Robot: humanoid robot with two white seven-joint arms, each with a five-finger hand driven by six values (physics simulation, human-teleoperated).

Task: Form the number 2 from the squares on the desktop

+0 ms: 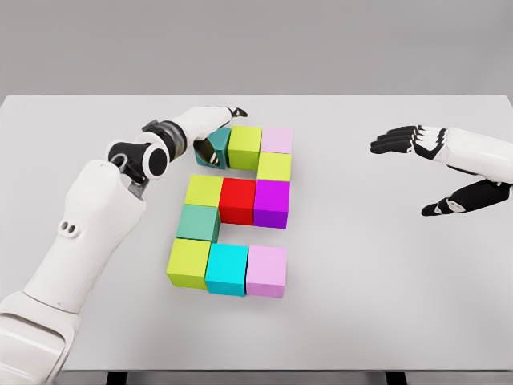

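The dark teal cube [215, 147] sits tilted at the top-left corner of the block figure, touching the olive-green cube [245, 146] at its three o'clock, and it looks like the last piece not yet squared into the 2. The left hand [215, 120] lies over it from nine o'clock, fingers curled along its top and far side, seemingly clamped on it, though the contact faces are partly hidden. I judge the cube rigid, light and smooth-sided, so it should slide or pivot easily on the white surface [401, 281]; the best hold is across two opposite flat faces, since a corner grip would let it twist. Outward from there, the top row ends in a pale pink cube [277, 139], with a yellow-green cube [275, 167] below it. The middle row runs yellow-green [204, 191], red [238, 200], purple [272, 204]. A sea-green cube [198, 223] links down to the bottom row: lime [189, 263], cyan [227, 269], lilac [266, 272]. The neighbours touch, so a shove could disturb them. The right hand [437, 164] hovers well apart at three o'clock, fingers spread, holding nothing.
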